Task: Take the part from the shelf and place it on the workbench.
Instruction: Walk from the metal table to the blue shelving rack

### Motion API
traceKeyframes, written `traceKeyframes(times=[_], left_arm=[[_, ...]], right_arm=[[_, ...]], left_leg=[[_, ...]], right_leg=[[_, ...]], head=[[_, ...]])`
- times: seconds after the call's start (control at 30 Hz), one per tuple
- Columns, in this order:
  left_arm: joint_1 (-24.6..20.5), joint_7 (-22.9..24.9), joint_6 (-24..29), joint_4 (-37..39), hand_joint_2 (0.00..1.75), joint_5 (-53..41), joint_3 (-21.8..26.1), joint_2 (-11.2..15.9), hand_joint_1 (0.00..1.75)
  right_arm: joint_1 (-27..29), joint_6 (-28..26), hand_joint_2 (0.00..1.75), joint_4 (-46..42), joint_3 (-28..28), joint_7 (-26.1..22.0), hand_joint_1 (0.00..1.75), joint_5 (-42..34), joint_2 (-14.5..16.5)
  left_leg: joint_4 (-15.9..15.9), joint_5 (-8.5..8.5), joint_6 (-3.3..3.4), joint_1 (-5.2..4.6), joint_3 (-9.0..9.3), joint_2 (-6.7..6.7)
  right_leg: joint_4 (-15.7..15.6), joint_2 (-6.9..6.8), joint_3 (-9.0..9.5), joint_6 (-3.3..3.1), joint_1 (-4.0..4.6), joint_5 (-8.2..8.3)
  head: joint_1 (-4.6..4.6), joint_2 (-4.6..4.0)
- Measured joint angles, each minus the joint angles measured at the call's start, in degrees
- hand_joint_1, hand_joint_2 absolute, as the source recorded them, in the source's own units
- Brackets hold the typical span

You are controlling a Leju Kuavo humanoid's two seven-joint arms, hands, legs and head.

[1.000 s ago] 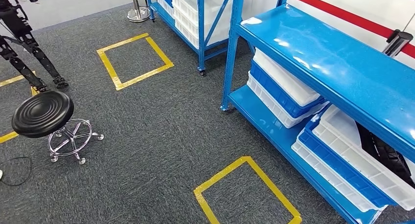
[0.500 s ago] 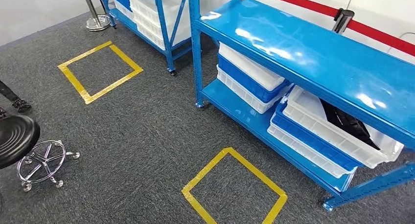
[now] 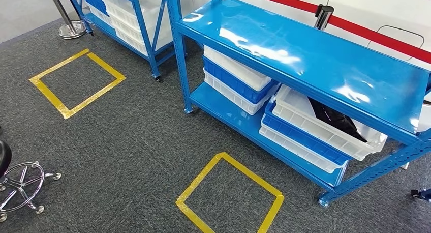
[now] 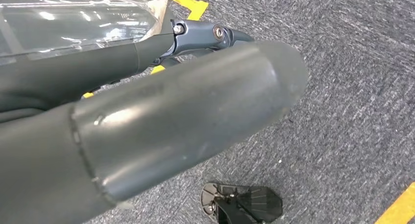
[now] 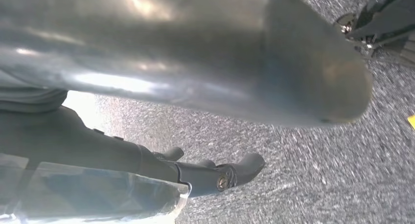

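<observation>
The blue shelf (image 3: pixel 305 60) stood ahead, its top board hanging low over the white bin (image 3: pixel 325 131) that held the black part (image 3: pixel 335 120). Reaching under that board risked a knock or snagged part. Both robot hands hung empty, fingers loosely apart. No writing was readable.

Glossy blue painted metal shelf (image 3: pixel 305 60), smooth white and blue plastic bins (image 3: pixel 325 131), shiny black part (image 3: pixel 335 120) in a bin, rough grey carpet (image 3: pixel 127 141), matt yellow floor tape (image 3: pixel 228 192), chromed stool base (image 3: pixel 20 184), smooth grey left hand (image 4: pixel 161 121)
</observation>
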Motion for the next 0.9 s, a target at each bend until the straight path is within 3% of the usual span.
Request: traceKeyframes(times=[0.23, 0.53, 0.63, 0.7, 0.77, 0.8, 0.83, 0.87, 0.9], left_arm=[[0.0, -0.5, -0.3, 0.0, 0.0, 0.0, 0.0, 0.1, 0.0], [0.0, -1.3, 0.9, 0.0, 0.0, 0.0, 0.0, 0.1, 0.0], [0.0, -1.3, 1.1, 0.0, 0.0, 0.0, 0.0, 0.2, 0.0], [0.0, -1.3, 1.2, 0.0, 0.0, 0.1, 0.0, 0.2, 0.0], [0.0, -1.3, 1.3, 0.0, 0.0, 0.1, 0.0, 0.2, 0.0], [0.0, -1.3, 1.3, 0.0, 0.0, 0.1, 0.0, 0.2, 0.0], [0.0, -1.3, 1.3, 0.0, 0.0, 0.1, 0.0, 0.2, 0.0], [0.0, -1.3, 1.3, 0.0, 0.0, 0.1, 0.0, 0.2, 0.0], [0.1, -1.3, 1.3, 0.0, 0.0, 0.2, 0.0, 0.2, 0.0]], right_arm=[[0.0, 0.0, 0.0, 0.0, 0.5, -0.1, 0.0, 0.3, -0.1], [0.1, 0.0, 0.0, 0.0, 0.6, -0.3, 0.0, 0.2, -0.2], [0.1, 0.0, 0.0, 0.0, 0.7, -0.4, 0.0, 0.2, -0.3], [0.1, 0.1, 0.0, 0.0, 0.8, -0.4, 0.0, 0.2, -0.5], [0.1, 0.2, 0.0, 0.0, 0.8, -0.5, 0.0, 0.3, -0.7], [0.2, 0.2, 0.0, 0.0, 0.8, -0.5, 0.0, 0.3, -0.7], [0.2, 0.2, 0.0, 0.0, 0.8, -0.5, 0.0, 0.3, -0.7], [0.3, 0.2, 0.0, 0.0, 0.8, -0.5, 0.0, 0.3, -0.7], [0.4, 0.2, 0.0, 0.0, 0.8, -0.5, 0.0, 0.3, -0.8]], left_leg=[[0.0, 0.1, 0.66, -1.03, -0.01, 0.01], [0.1, 0.19, 1.1, -1.31, -0.22, 0.01], [-1.3, 0.86, 2.27, -0.84, 0.44, 0.2], [-2.9, 1.77, 2.95, -0.21, 1.24, 0.51], [-3.3, 2.02, 3.06, -0.11, 1.33, 0.8], [-3.3, 2.01, 2.95, -0.09, 1.28, 0.9], [-3.2, 1.98, 2.75, -0.04, 1.27, 0.97], [-3.2, 1.93, 2.43, 0.06, 1.28, 0.99], [-3.0, 1.81, 2.0, 0.26, 1.32, 0.98]], right_leg=[[0.0, -0.01, -0.16, 0.65, -0.22, 0.05], [-0.2, 0.0, -0.06, 1.02, -0.56, 0.3], [-0.7, -0.17, 0.09, 1.83, -0.92, 0.49], [2.7, -0.5, -1.52, 1.58, -0.79, -1.19], [9.9, -0.65, -5.09, 1.13, -1.19, -4.21], [13.1, -0.67, -6.7, 1.22, -1.46, -5.24], [14.5, -0.71, -7.42, 1.59, -1.81, -5.46], [13.8, -0.79, -7.07, 2.22, -2.22, -4.84], [10.9, -0.92, -5.58, 3.01, -2.71, -3.49]], head=[[0.01, 0.0], [0.0, 0.0], [-0.01, 0.0], [0.26, 0.0], [0.47, 0.0], [0.48, 0.0], [0.45, 0.0], [0.45, 0.0], [0.46, 0.0]])
